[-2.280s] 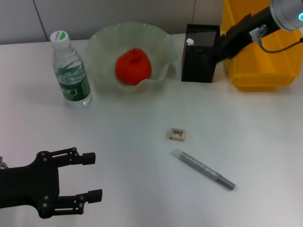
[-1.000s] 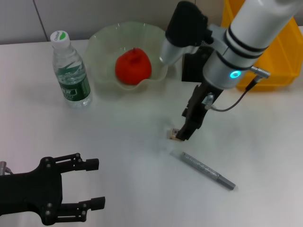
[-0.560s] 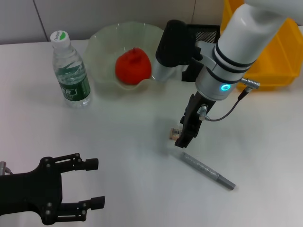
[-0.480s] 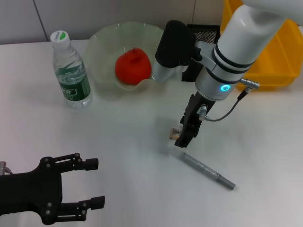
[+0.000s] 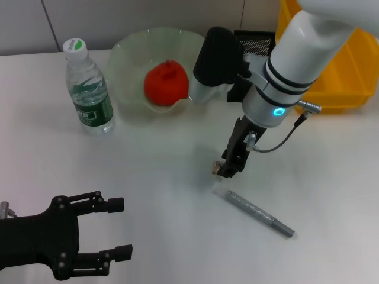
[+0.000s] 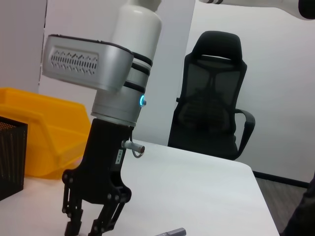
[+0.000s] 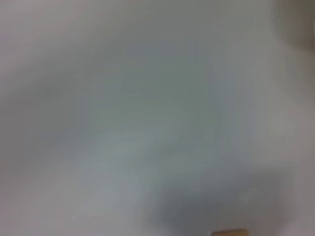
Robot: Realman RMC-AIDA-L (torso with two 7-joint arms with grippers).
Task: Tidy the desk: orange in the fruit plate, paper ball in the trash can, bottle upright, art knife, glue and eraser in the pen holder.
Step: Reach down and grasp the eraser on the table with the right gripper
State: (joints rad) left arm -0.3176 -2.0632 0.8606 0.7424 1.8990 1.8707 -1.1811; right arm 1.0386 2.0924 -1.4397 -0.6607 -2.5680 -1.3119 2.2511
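A: What's largest here?
B: The white desk [image 5: 148, 177], then the yellow trash can [image 5: 331, 77] at its far right. The fruit plate [image 5: 127, 59] sits left of the pen holder [image 5: 251, 44], with the orange [image 5: 166, 83] inside it.
A: Any writing?
B: The bottle [image 5: 87, 89], upright left of the plate, has a green label, but I can't read it. A black office chair [image 6: 211, 98] stands past the desk.
A: The grippers?
B: The right gripper [image 5: 228, 170] points down in front of the pen holder, its jaws closed in on the eraser [image 5: 217, 168]. A grey pen-like tool [image 5: 257, 212] lies just beside it. The left gripper [image 5: 112, 228] waits spread apart at the desk's near edge.
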